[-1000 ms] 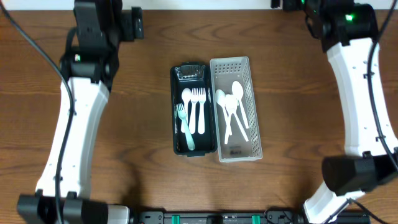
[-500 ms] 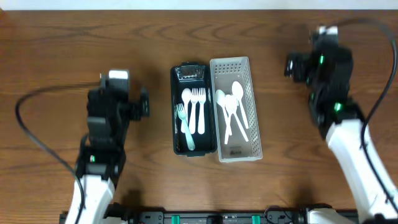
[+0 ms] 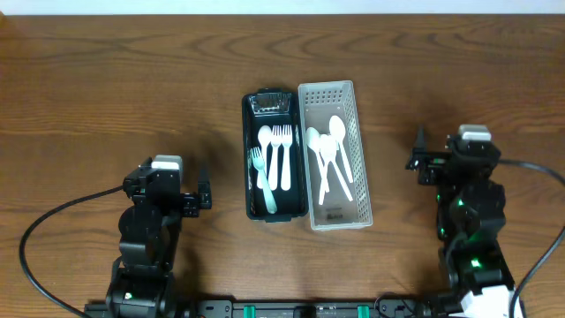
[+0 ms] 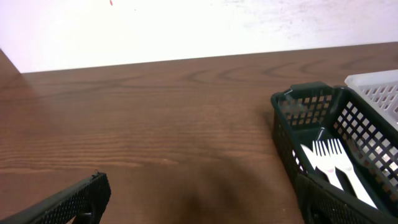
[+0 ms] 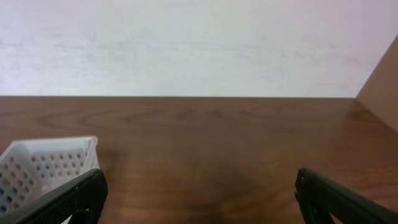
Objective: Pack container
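Note:
A dark green basket [image 3: 249, 159] in the middle of the table holds white forks [image 3: 280, 152], a pale green fork [image 3: 262, 181] and a small clear item [image 3: 270, 103] at its far end. Touching its right side, a white basket [image 3: 357, 150] holds several white spoons [image 3: 328, 155]. My left gripper [image 3: 166, 184] sits folded back near the front left, open and empty. My right gripper [image 3: 459, 152] sits front right, also open and empty. The left wrist view shows the dark basket [image 4: 292, 134] and forks [image 4: 333, 163] ahead right of the left gripper [image 4: 199, 211]. In the right wrist view, the white basket's corner [image 5: 46, 165] lies ahead left of the right gripper [image 5: 202, 208].
Bare brown wood lies on both sides of the baskets. A white wall [image 5: 199, 43] stands behind the table's far edge. Cables [image 3: 53, 225] trail from both arms near the front edge.
Both arms have drawn back from the far side of the table and folded down near the front edge. Baskets and cutlery have not moved; both grippers stayed open.

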Tool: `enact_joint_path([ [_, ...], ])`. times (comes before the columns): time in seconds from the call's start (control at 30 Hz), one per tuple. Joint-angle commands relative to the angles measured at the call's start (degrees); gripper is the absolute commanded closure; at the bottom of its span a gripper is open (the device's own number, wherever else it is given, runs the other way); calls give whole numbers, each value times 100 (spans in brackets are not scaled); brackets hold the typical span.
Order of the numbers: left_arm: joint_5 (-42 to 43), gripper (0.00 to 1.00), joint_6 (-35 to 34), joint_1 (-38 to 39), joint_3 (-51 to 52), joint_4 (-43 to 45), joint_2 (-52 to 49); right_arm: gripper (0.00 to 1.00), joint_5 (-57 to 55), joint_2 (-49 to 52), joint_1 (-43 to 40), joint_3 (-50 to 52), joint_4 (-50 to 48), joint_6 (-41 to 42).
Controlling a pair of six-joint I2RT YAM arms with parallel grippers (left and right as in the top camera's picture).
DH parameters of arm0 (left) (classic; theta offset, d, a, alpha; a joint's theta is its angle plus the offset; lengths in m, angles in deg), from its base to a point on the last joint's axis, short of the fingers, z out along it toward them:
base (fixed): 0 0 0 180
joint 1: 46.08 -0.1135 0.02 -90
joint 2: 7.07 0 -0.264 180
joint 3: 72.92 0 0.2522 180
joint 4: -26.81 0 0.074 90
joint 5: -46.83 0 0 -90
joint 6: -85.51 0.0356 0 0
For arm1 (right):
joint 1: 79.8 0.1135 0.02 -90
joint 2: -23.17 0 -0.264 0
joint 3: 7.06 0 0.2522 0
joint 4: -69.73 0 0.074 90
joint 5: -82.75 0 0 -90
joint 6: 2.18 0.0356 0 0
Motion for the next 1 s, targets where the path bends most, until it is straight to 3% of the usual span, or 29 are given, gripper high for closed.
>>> enact_joint_path([
  [0.0,-7,2,35,17,9,-81,0,1,-59,-302,52,155,302,-39],
  [0.57,-7,2,35,17,9,-1172,-214,1,-59,-243,52,157,3289,-39],
  [0.97,-7,2,35,17,9,-1412,-214,1,-59,-1641,35,164,5154,-39],
])
